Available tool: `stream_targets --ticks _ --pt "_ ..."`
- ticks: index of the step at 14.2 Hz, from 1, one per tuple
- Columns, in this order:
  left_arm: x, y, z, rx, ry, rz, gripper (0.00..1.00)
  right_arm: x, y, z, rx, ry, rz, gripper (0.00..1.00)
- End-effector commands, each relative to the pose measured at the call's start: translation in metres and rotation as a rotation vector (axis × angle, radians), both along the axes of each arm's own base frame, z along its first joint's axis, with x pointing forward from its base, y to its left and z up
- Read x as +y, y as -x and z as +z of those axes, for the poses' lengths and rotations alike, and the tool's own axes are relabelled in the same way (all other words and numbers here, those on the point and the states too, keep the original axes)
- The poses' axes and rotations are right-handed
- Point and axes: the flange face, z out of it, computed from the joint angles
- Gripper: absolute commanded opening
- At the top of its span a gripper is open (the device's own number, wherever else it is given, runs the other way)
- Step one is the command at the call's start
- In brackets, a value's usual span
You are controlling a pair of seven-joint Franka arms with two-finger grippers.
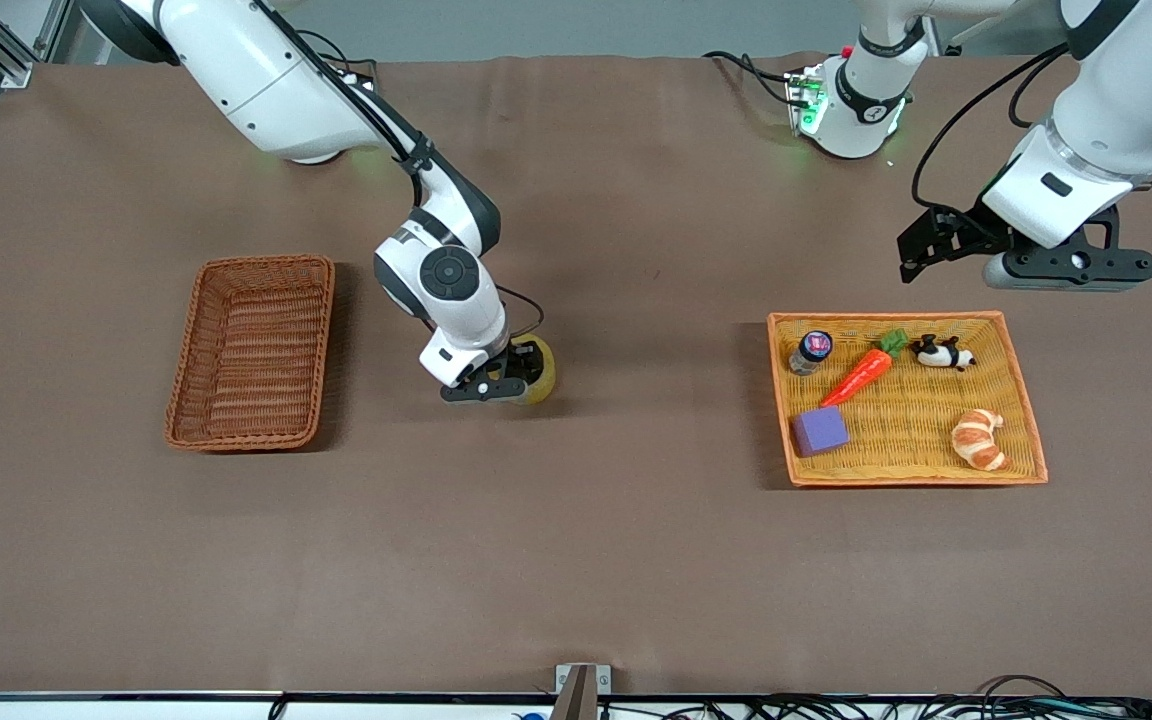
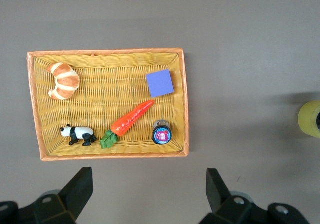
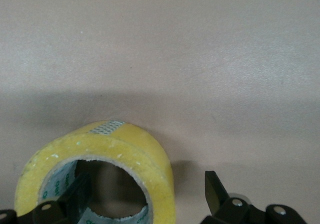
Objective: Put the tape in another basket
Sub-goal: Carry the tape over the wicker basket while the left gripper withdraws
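tape [image 1: 539, 372] on table [image 1: 636, 560], between basket [image 1: 251, 350] and tray [image 1: 1021, 400] | tray holds croissant [image 1: 979, 439], carrot [image 1: 861, 373]

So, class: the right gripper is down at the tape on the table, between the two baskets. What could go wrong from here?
1. The right gripper has one finger inside the tape ring and one outside, open. Gripping only one wall, the roll may tilt or slip.
2. The basket has raised sides; a low carry could clip its rim.
3. The left gripper waits open above the table beside the yellow tray, clear of this path.

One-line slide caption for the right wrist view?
Right hand straddling the yellowish translucent tape roll's wall, fingers open, on brown table.
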Motion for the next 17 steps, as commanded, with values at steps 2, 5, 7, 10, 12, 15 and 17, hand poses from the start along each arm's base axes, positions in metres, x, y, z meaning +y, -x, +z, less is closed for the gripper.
stream_targets --ticks 2,5,7,10,12,15,17 --pt "0.010 0.004 0.005 -0.013 -0.021 -0.017 1.00 -0.008 0.001 0.002 -0.013 0.014 -0.017 0.78" --pt "0.012 -0.002 0.005 -0.015 -0.020 -0.026 1.00 -0.008 0.002 -0.004 -0.007 0.013 -0.054 0.62" --pt "0.015 -0.006 0.002 -0.016 -0.029 -0.024 1.00 -0.008 0.002 -0.005 -0.015 0.023 -0.042 0.40" --pt "0.016 -0.009 -0.003 -0.017 -0.064 -0.086 1.00 -0.009 -0.005 0.001 -0.024 0.021 -0.128 0.00" --pt "0.020 -0.008 0.002 -0.023 -0.057 -0.099 1.00 -0.010 -0.007 0.002 -0.020 0.030 -0.131 0.00" --pt "0.025 -0.011 0.007 -0.033 -0.049 -0.078 1.00 -0.030 -0.029 0.045 -0.005 0.076 -0.185 0.00" --pt "0.026 -0.012 0.008 -0.034 -0.048 -0.077 1.00 -0.063 -0.043 0.103 0.000 0.126 -0.243 0.00"
